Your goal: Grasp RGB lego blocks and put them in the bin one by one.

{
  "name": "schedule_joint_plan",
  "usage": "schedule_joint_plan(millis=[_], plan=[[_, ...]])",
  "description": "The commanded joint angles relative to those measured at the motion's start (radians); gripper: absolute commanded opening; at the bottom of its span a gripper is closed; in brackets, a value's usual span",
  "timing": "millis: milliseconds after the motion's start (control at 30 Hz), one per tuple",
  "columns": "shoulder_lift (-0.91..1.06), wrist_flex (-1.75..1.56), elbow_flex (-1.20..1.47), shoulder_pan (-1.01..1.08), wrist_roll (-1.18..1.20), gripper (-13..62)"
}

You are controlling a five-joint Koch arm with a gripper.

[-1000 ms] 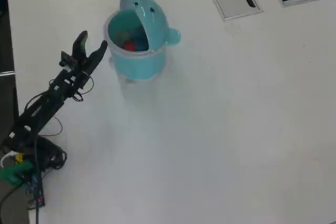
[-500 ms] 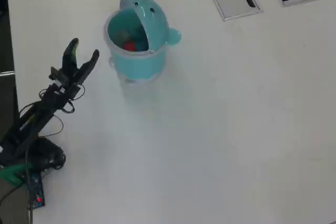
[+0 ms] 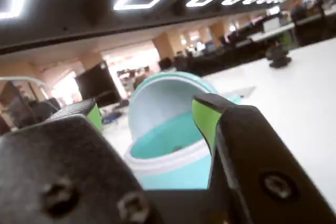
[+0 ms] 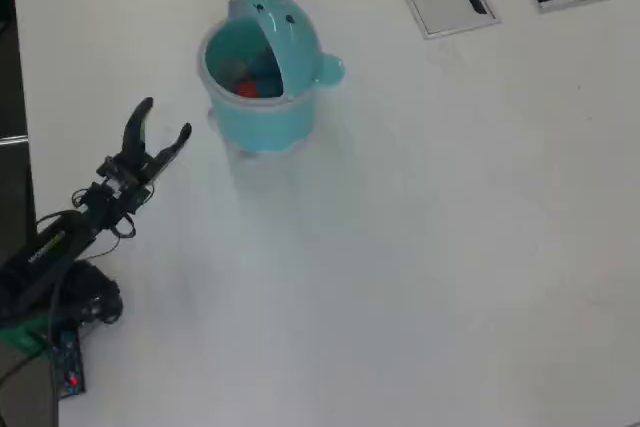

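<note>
White table (image 4: 420, 247); pincer (image 4: 164, 119) part open, empty, near bin (image 4: 262, 112).

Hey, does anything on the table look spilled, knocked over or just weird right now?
Nothing stands out. The bin stands upright with its lid tipped open, a red block inside, and the open pincer is empty beside it.

We see a slim black arm (image 4: 70, 232) with thin black cables looped along it. Its gripper (image 4: 163, 119) has two black jaws, lime-green on the inner faces, with screws in the wrist view.
</note>
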Motion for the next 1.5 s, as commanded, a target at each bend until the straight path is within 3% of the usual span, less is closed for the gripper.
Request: schedule_joint_plan(millis=[0, 1467], plan=[[0.064, -0.166, -0.028, 0.031, 0.029, 32.5], [0.071, -0.787, 0.635, 0.394, 0.451, 32.5]])
